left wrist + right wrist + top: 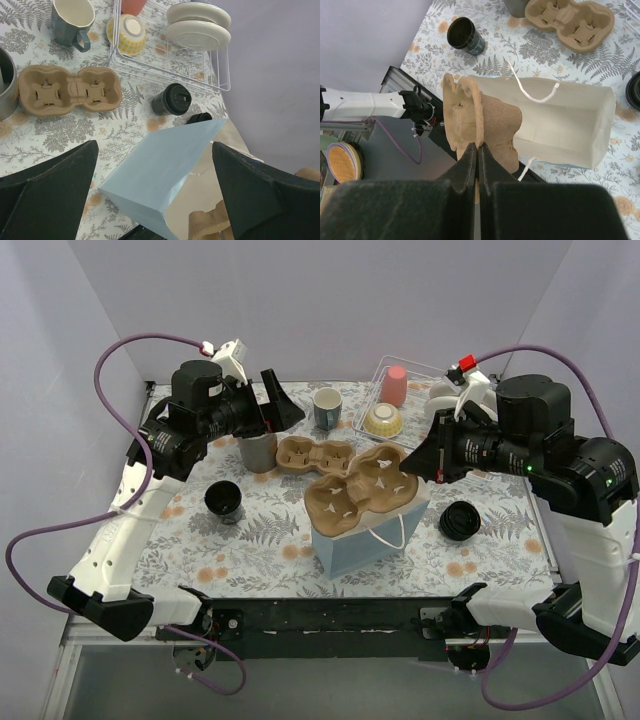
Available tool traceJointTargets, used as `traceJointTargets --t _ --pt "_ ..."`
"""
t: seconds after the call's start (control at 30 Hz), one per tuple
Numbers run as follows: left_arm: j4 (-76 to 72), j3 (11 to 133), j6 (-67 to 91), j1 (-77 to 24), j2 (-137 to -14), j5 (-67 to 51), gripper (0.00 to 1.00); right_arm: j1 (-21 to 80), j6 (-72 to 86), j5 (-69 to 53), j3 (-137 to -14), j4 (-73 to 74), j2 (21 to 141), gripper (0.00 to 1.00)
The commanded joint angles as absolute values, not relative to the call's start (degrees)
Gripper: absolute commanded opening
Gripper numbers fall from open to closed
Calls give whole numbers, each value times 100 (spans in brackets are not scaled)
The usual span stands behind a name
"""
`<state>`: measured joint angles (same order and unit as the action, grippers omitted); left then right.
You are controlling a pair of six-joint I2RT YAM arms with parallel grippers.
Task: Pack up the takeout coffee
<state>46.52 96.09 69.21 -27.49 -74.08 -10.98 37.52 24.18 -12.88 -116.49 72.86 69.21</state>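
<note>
Two black takeout coffee cups show on the floral cloth: one stands at the left (223,500) (465,35), the other stands with its lid on at the right (460,522) (171,100). My right gripper (415,462) (479,146) is shut on the rim of a brown two-cup carrier (355,490) (485,117), held tilted over the open light-blue paper bag (360,538) (160,170) (570,125). My left gripper (278,405) (155,200) hangs open and empty at the back left, high above the cloth.
A brown two-cup carrier (315,454) (70,90) lies behind the bag, beside a grey cup (258,450). A grey-green mug (327,408) (72,20) stands further back. The wire rack (372,405) (220,75) holds a yellow bowl (383,420), a pink cup (396,385) and plates (197,25).
</note>
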Motion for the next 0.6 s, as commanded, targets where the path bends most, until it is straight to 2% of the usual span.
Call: traceJointTargets --t 0.0,0.57 --pt "4728 9633 6794 -2716 -7277 -1107 98 3753 2549 -1029 -11698 7462 6838 1" --pt "4667 9598 6759 -2716 -7277 -1116 98 3753 2619 -361 -11707 7462 6847 1"
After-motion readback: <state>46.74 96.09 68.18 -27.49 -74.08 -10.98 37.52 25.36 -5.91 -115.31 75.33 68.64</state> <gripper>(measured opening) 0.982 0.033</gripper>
